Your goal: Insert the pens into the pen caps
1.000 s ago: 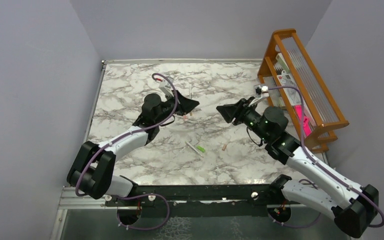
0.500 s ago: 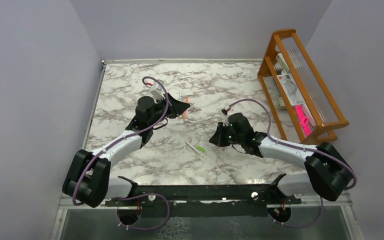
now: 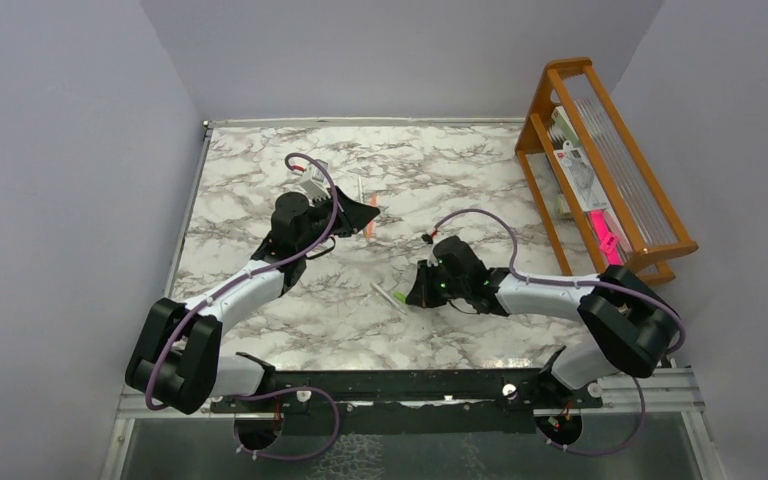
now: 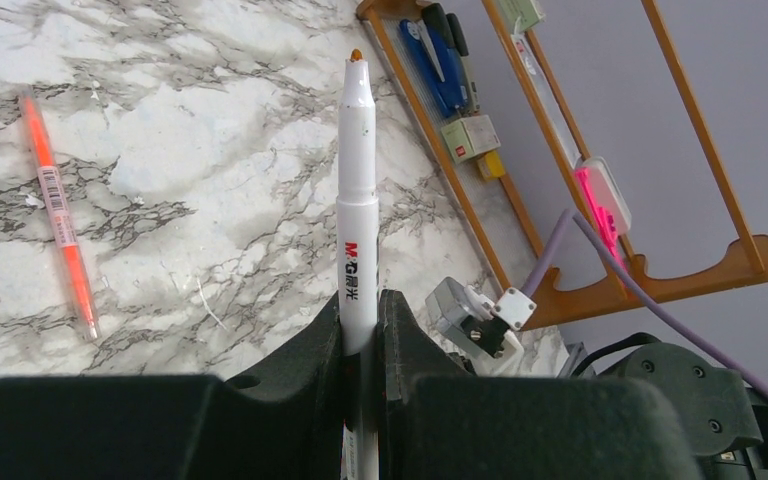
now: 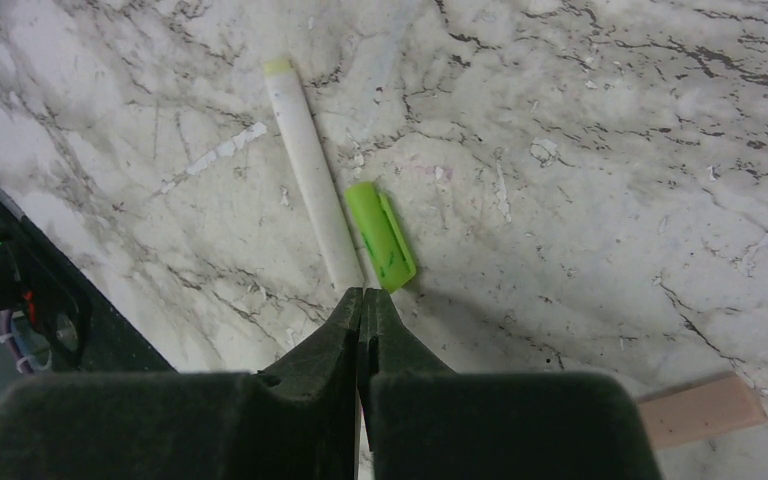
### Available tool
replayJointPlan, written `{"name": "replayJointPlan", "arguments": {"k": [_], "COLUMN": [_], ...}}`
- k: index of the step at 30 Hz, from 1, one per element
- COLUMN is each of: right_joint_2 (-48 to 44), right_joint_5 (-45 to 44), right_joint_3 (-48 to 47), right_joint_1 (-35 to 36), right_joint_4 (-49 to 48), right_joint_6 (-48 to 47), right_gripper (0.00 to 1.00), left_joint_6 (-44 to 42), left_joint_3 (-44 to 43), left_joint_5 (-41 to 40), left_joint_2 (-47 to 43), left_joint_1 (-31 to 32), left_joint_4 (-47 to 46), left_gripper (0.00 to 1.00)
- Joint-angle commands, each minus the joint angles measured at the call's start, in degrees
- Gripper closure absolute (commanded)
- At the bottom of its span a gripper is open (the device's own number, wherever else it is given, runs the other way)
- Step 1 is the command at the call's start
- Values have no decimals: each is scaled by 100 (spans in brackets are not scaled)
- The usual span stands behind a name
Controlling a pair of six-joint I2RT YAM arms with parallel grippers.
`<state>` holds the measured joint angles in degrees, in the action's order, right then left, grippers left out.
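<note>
Item: marble table [image 3: 240, 200], two arms, pens and caps. Changes over the last second: the right arm, earlier raised near the wooden rack [image 3: 600, 160] with its jaws half apart, has swung down to mid-table; the left arm has drawn back slightly toward the left. Left gripper [image 4: 360, 310]: clenched on a whitish pen [image 4: 357, 200], held upright in its own view with the orange nib uppermost. Right gripper [image 5: 360, 300]: jaws pressed fully together, tips low over the marble at the near end of a second whitish pen [image 5: 310, 180]; whether they touch it cannot be told. Green cap [image 5: 380, 235]: lying flat, just beside that pen, close to the fingertips. Tan cap [image 5: 700, 410]: flat on the marble beside the right gripper, now hidden under the arm in the overhead view. Orange-red pen [image 4: 57, 210]: loose on the table beyond the left gripper. Margins: rack along the right edge, walls left and behind, black rail [image 5: 20, 290] at the near edge; bare marble lies on the far left and near the front.
</note>
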<state>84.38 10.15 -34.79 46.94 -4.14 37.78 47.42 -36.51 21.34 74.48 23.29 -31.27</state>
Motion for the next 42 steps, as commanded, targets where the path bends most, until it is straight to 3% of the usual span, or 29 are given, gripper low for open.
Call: {"name": "replayJointPlan", "arguments": {"k": [1,29,30,33,36,39,42], "right_joint_2": [250,575,534,445,454,568,495], "right_joint_5": [-191,-689,-669,-636,-765,-1238,-1489], "right_joint_3": [-194,-731,-748,-766,-821,-1032,-1130], "right_joint_1": [26,19,25,30,115,344,518], "right_joint_4": [-41,291,283,246,340,762,1061], "right_joint_6": [96,-290,-366,-416,-449,-425,-219], "right_gripper": [99,99,97,72,60,59,72], "left_joint_6": [-102,-128,-123,-119,-114,-108,-110], "left_joint_3": [-144,-146,-146,-135,-146,-154,-163], "left_joint_5": [81,156,158,162,156,160,171], "left_joint_2": [23,136,137,145,150,147,155], "left_joint_1": [-49,-128,-131,-133,-132,-132,-141], "left_joint_4": [40,138,146,147,146,143,147], "left_gripper": [100,100,100,100,100,100,100]}}
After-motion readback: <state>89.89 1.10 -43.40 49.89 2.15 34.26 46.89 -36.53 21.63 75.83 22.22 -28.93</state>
